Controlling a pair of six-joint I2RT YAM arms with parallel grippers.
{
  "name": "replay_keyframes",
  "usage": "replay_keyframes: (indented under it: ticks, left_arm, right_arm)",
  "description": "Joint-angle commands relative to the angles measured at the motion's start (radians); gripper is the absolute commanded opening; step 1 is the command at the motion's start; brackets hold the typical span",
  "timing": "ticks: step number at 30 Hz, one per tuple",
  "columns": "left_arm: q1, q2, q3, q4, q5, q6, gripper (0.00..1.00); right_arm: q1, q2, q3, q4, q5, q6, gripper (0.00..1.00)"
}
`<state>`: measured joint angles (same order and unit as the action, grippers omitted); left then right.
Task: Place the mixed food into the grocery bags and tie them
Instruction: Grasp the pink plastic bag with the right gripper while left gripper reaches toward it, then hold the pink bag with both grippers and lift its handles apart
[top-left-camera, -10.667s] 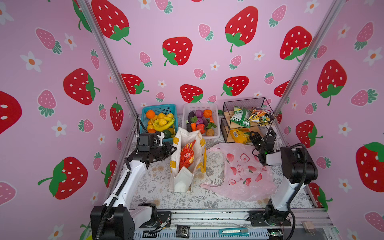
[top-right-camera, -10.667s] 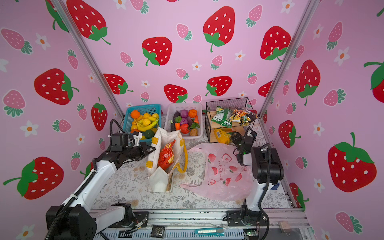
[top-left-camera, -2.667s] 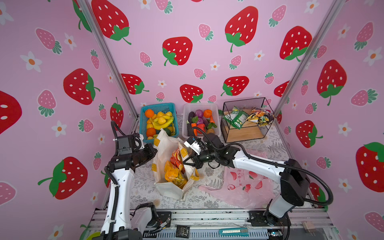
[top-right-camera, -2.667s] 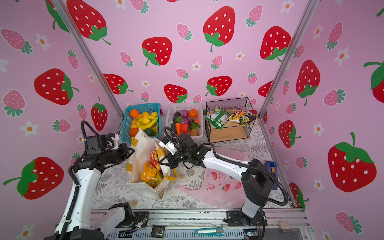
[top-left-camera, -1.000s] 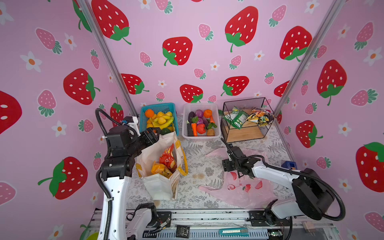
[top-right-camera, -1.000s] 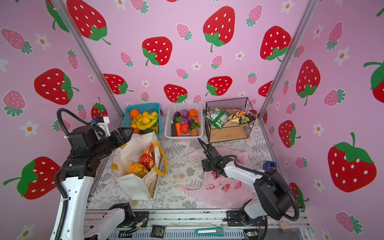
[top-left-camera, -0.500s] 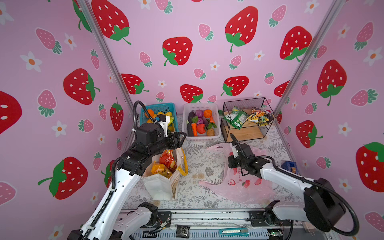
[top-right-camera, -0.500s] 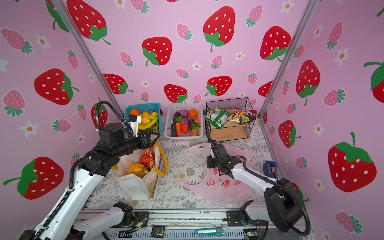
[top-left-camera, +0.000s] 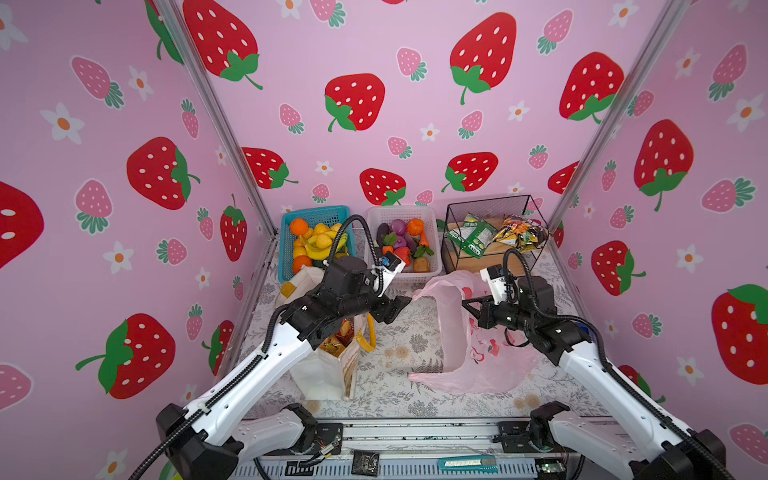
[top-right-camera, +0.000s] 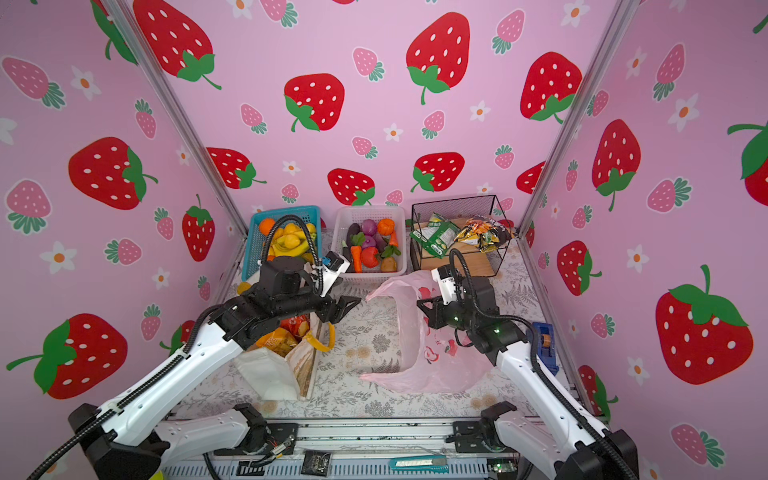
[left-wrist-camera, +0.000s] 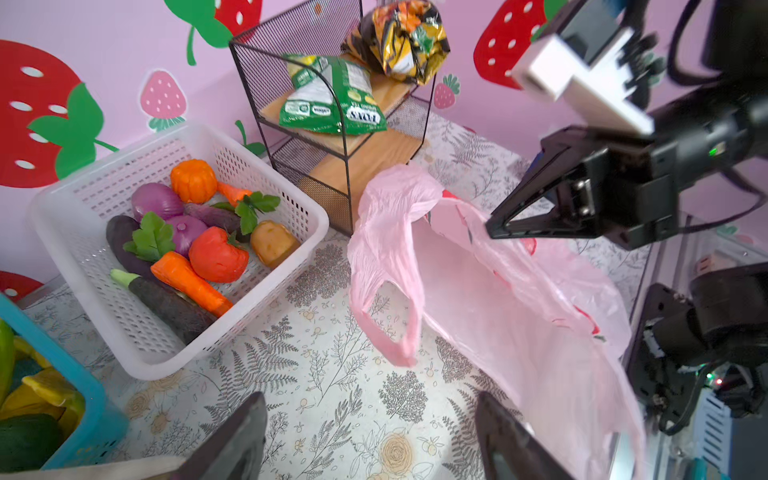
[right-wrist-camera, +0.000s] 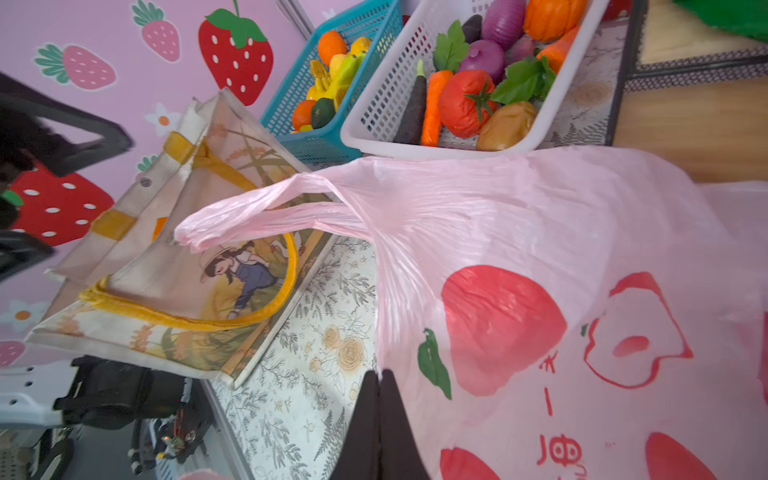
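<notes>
The pink grocery bag lies right of centre with its mouth edge lifted off the table. My right gripper is shut on that edge; in the left wrist view its tip meets the pink film. A loop handle hangs free. My left gripper is open and empty over the mat, just left of the bag. The cream tote stands at the left with snack packets inside. Toy vegetables fill the white basket.
At the back stand a blue fruit basket, the white basket and a wire rack holding green and yellow-orange snack packs. A blue tape dispenser sits at the right edge. A utility knife lies on the front rail.
My left arm swung away from the tote toward the middle, and its gripper opened. My right gripper closed on the pink bag's edge and raised it.
</notes>
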<state>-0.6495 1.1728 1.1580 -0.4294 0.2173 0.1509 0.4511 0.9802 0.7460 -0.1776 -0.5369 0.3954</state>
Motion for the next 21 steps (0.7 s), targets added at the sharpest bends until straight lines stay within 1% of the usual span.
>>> replay_keyframes:
  ticks: [1,3,5,9,11,12,13,14,16,17,18,20,21]
  left_arm:
    - [-0.052,0.034,0.000,0.082,0.024,0.143,0.83]
    - [-0.081,0.051,-0.030,0.150,0.003,0.166,0.84]
    - [-0.091,0.073,-0.032,0.182,-0.023,0.178,0.83]
    - [-0.104,0.116,-0.037,0.247,-0.040,0.183,0.83]
    - [-0.108,0.136,-0.045,0.287,-0.057,0.186,0.81]
    - [-0.110,0.147,-0.048,0.311,-0.069,0.181,0.77]
    - [-0.110,0.156,-0.046,0.320,-0.070,0.176,0.72]
    - [-0.110,0.166,-0.038,0.318,-0.072,0.171,0.65]
    - [-0.112,0.177,-0.017,0.290,-0.073,0.142,0.48]
    - [-0.112,0.172,-0.007,0.261,-0.114,0.107,0.39]
    - [-0.112,0.160,-0.002,0.244,-0.112,0.060,0.29]
    - [-0.112,0.127,-0.020,0.268,-0.087,-0.052,0.13]
    - [-0.113,0.110,-0.040,0.306,-0.032,-0.109,0.07]
  right_arm:
    - [-0.020,-0.023,-0.013,0.038,-0.098,0.013,0.00]
    - [-0.023,-0.027,-0.014,0.055,-0.123,0.019,0.00]
    - [-0.025,-0.028,-0.010,0.056,-0.138,0.019,0.00]
    - [-0.025,-0.028,-0.008,0.056,-0.161,0.010,0.00]
    - [-0.025,-0.026,-0.005,0.060,-0.176,0.004,0.00]
    - [-0.026,-0.022,-0.004,0.064,-0.182,-0.001,0.00]
    - [-0.024,-0.021,0.000,0.065,-0.177,-0.005,0.00]
    - [-0.025,-0.020,0.008,0.061,-0.159,-0.012,0.00]
    - [-0.025,-0.012,0.029,0.034,-0.083,-0.042,0.00]
    - [-0.023,-0.009,0.036,0.021,-0.023,-0.053,0.00]
    - [-0.018,-0.008,0.036,0.018,0.039,-0.058,0.00]
    - [0.002,-0.008,0.026,0.040,0.119,-0.067,0.00]
    - [0.014,-0.002,0.023,0.057,0.140,-0.071,0.00]
